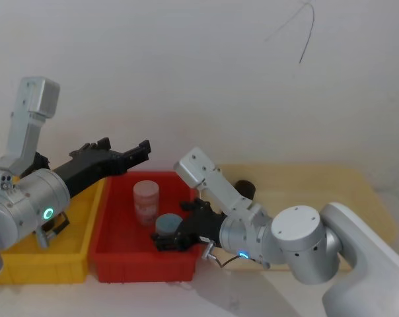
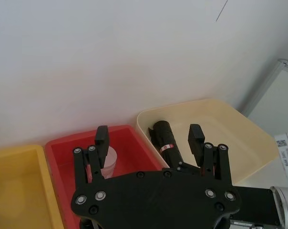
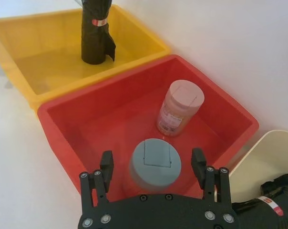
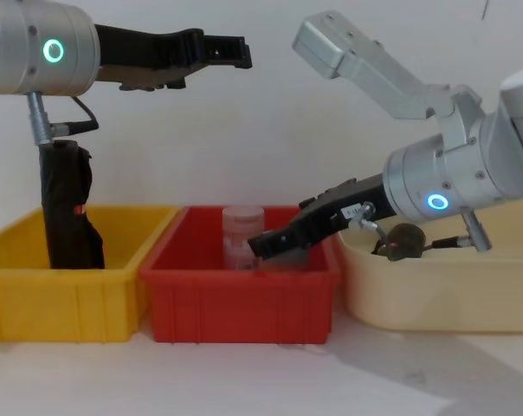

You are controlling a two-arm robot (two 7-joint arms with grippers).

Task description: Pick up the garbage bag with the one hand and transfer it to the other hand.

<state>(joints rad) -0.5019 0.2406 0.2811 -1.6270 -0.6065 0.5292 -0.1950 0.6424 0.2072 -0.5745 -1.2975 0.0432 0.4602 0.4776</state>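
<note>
Left wrist view: the garbage bag (image 2: 164, 139) lies mid-frame in the cream bin (image 2: 239, 129), your left gripper (image 2: 149, 136) spread wide and empty well above it. Come down, straddle it near its label band (image 2: 167, 147) and close square across. Your right gripper (image 3: 152, 160) sits splayed wide in the red bin (image 3: 77, 102); raise it for the handoff.

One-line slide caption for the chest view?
Left gripper poised high, open; right gripper reaches down into the red bin; a black roll stands in the yellow bin.
</note>
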